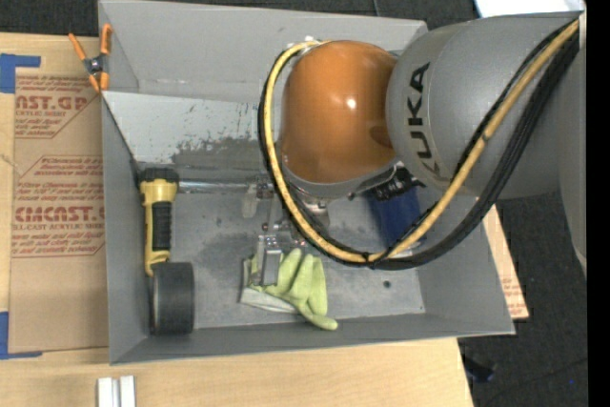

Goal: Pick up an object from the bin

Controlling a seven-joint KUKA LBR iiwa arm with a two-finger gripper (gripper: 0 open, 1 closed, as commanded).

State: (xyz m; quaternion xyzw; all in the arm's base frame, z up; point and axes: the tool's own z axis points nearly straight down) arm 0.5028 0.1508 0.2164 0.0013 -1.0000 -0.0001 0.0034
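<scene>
The big grey arm point(496, 100) comes in from the right side of the frame. It bends down into the grey bin point(172, 114). A round orange cover point(338, 110) on its wrist sits over the middle of the bin and hides a lot of what is under it.

The hand point(269, 254) pokes out below the orange cover, in the lower middle of the frame. It points down at the bin floor. I cannot tell if the hand is open or shut, because it is small and partly in shadow. I cannot see anything held in it.

Right at the hand lies a soft yellow-green cloth point(307, 286), maybe a glove, with a pale grey bit on its left side. It lies flat and crumpled on the floor near the front wall of the bin. The hand looks to be at the left edge of it, touching or almost touching. I think this is the thing it will try to pick, since it is the closest one. A soft thing can slip or bunch up, so the hand needs a good pinch.

At the left of the bin a yellow and black tool point(157, 219) lies next to the wall. Just below it a black roll of tape point(172, 297) stands in the corner. A blue thing point(396, 216) peeks out under the arm on the right. These are well apart from the hand.
</scene>
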